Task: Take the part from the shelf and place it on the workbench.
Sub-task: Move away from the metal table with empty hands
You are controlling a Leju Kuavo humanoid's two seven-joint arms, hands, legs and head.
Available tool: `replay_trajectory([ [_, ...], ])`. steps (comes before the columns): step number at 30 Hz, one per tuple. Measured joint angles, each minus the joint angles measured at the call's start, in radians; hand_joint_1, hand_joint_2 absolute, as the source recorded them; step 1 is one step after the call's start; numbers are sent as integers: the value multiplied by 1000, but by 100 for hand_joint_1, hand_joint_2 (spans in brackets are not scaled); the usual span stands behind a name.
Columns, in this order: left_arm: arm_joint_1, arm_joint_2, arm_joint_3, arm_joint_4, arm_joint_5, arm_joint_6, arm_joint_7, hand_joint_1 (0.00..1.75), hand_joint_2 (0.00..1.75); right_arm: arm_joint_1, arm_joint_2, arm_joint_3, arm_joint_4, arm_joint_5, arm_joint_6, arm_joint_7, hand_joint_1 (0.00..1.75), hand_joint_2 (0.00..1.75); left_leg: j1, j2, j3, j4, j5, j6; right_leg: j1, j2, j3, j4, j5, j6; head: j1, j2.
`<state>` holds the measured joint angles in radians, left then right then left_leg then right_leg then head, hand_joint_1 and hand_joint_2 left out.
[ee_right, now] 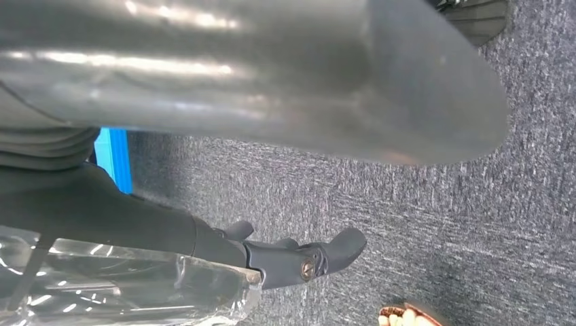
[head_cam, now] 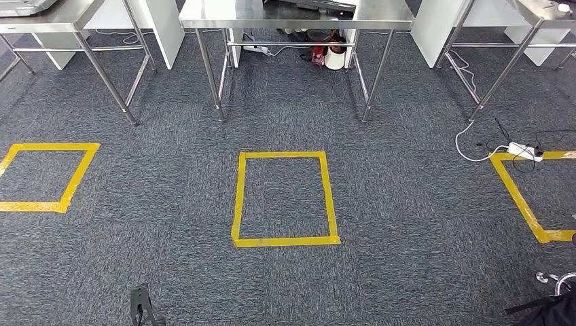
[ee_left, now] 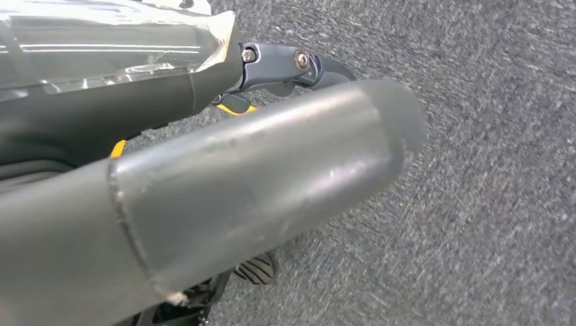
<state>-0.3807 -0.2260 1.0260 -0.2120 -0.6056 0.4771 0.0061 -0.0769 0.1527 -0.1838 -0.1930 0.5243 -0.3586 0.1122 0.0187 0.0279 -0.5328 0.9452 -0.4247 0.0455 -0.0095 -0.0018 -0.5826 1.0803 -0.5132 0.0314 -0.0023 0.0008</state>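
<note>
Both arms hang over grey carpet. In the left wrist view my left hand (ee_left: 238,183) shows a thick grey thumb, with dark fingers (ee_left: 292,64) stretched out apart from it and nothing between them. My right hand (ee_right: 272,81) looks the same in the right wrist view: the thumb is spread from the dark fingers (ee_right: 306,258), and only carpet lies between. Clear plastic wraps both wrists. Ahead in the head view stands a steel workbench (head_cam: 224,15) with some dark items on its top.
Two more steel tables (head_cam: 47,20) (head_cam: 536,13) flank the centre one. Yellow tape squares (head_cam: 285,241) (head_cam: 41,204) (head_cam: 523,204) mark the carpet. A white power strip (head_cam: 522,149) with cables lies at the right. Red and white things (head_cam: 326,54) sit under the centre bench.
</note>
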Motion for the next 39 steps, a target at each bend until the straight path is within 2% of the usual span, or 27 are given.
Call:
replay_trajectory([
  [2,0,-2,0,0,0,-3,0,0,0,1,0,-7,0,-1,0,0,0,0,1,11,-6,0,2,0,-7,1,-73,142,-55,6,3,0],
  [3,0,-3,-1,0,0,-3,0,0,0,3,0,-10,0,-1,0,0,0,0,2,17,-8,1,2,-1,-12,1,-92,180,-63,15,3,0],
  [4,1,-4,-1,1,0,-3,0,0,0,4,-1,-14,0,-3,0,-1,0,0,5,24,-9,2,2,-5,-18,-1,-91,178,-53,28,4,0],
  [6,0,-6,-2,1,-1,-5,1,0,0,5,-2,-19,0,-8,-1,-3,0,0,11,39,-10,13,-4,-18,-32,-25,-27,51,5,59,5,0],
  [7,0,-6,-3,1,-2,-6,2,0,0,4,-2,-21,0,-11,-2,-7,0,0,12,47,-11,23,-11,-28,-33,-40,7,-18,30,65,6,0],
  [8,-1,-6,-4,1,-2,-7,4,0,0,3,-2,-23,0,-12,-5,-11,0,0,11,54,-13,32,-18,-39,-32,-51,30,-66,45,61,6,0],
  [9,-1,-6,-4,1,-3,-7,6,0,0,3,-1,-25,0,-13,-9,-16,0,0,10,62,-14,38,-22,-47,-29,-56,37,-85,49,50,7,0],
  [11,-2,-8,-5,1,-3,-6,7,0,0,4,0,-28,0,-12,-14,-21,0,0,12,72,-14,43,-27,-60,-26,-33,29,-80,50,22,4,0],
  [13,-3,-10,-5,1,-4,-6,8,0,0,5,2,-32,0,-12,-16,-22,0,0,19,46,-23,70,-53,-67,-30,-14,25,-78,54,5,2,0],
  [14,-4,-9,-6,1,-4,-6,8,0,0,6,2,-34,0,-12,-17,-23,0,0,21,23,-39,108,-82,-69,-31,-5,26,-78,57,-3,0,0],
  [15,-3,-9,-6,1,-4,-6,9,0,0,5,3,-35,0,-11,-18,-23,0,0,20,-1,-62,162,-117,-68,-29,2,24,-78,58,-8,-1,0],
  [17,0,-8,-5,1,-4,-6,13,0,0,5,4,-35,0,-5,-19,-23,0,0,19,-22,-120,291,-177,-64,-21,20,20,-78,61,-17,-3,0],
  [18,1,-8,-5,1,-5,-6,17,0,0,5,5,-35,0,1,-16,-21,0,0,18,-25,-141,333,-189,-61,-17,31,18,-77,62,-19,-3,0],
  [19,1,-8,-5,1,-7,-6,19,0,0,6,5,-35,1,8,-12,-19,0,0,18,-27,-148,346,-183,-57,-14,44,17,-77,63,-20,-3,0],
  [20,2,-8,-6,1,-9,-5,21,0,0,8,5,-35,1,15,-7,-16,0,0,17,-29,-137,321,-160,-51,-11,56,17,-77,64,-21,-3,0],
  [21,1,-7,-6,1,-12,-4,21,0,0,9,6,-35,1,20,-2,-14,0,0,16,-38,-109,265,-125,-44,-10,69,18,-77,65,-22,-3,0],
  [23,0,-5,-8,1,-17,-2,21,0,0,10,8,-35,1,29,7,-9,0,0,15,-85,-45,133,-71,-30,-7,93,15,-76,67,-19,-2,0],
  [25,0,-4,-10,2,-20,1,21,0,0,10,10,-34,1,35,10,-5,0,0,10,-112,-18,75,-59,-26,-8,112,6,-75,73,-10,-2,0],
  [27,1,-7,-12,2,-21,4,20,0,0,13,11,-34,1,40,10,-3,0,0,4,-90,-17,66,-53,-23,-10,128,-3,-77,79,3,-2,0],
  [29,0,-10,-13,2,-20,7,19,0,0,16,10,-34,1,42,11,-3,0,0,3,-65,-14,55,-44,-12,-9,89,-24,-48,65,8,1,0],
  [31,2,-11,-13,2,-20,8,18,0,0,15,10,-34,2,43,11,-2,0,0,0,-35,-14,49,-39,-5,-8,31,-77,57,13,3,7,0],
  [33,8,-11,-13,2,-19,9,18,0,0,15,9,-34,2,43,11,-2,0,0,-5,-3,-17,50,-39,-3,-8,14,-135,180,-37,3,10,0],
  [34,10,-12,-13,2,-19,9,18,0,0,16,9,-34,2,43,11,-2,0,0,-6,13,-18,50,-39,-3,-8,13,-142,204,-43,8,10,0],
  [35,11,-12,-13,2,-19,9,18,0,0,18,9,-34,2,43,11,-2,0,0,-7,27,-19,50,-39,-3,-8,9,-127,185,-33,15,10,0],
  [36,11,-13,-13,2,-19,9,18,0,0,19,9,-34,2,43,11,-2,0,0,-7,40,-18,50,-39,-4,-8,1,-91,127,-11,22,10,0],
  [37,11,-14,-13,2,-19,9,18,0,0,19,8,-34,2,43,11,-2,0,0,-8,52,-16,51,-40,-5,-7,-22,-45,48,12,26,11,0],
  [39,11,-14,-13,2,-19,10,19,0,0,17,7,-33,2,43,11,-2,0,0,-14,72,-14,53,-44,-13,-1,-58,20,-64,44,20,10,0],
])
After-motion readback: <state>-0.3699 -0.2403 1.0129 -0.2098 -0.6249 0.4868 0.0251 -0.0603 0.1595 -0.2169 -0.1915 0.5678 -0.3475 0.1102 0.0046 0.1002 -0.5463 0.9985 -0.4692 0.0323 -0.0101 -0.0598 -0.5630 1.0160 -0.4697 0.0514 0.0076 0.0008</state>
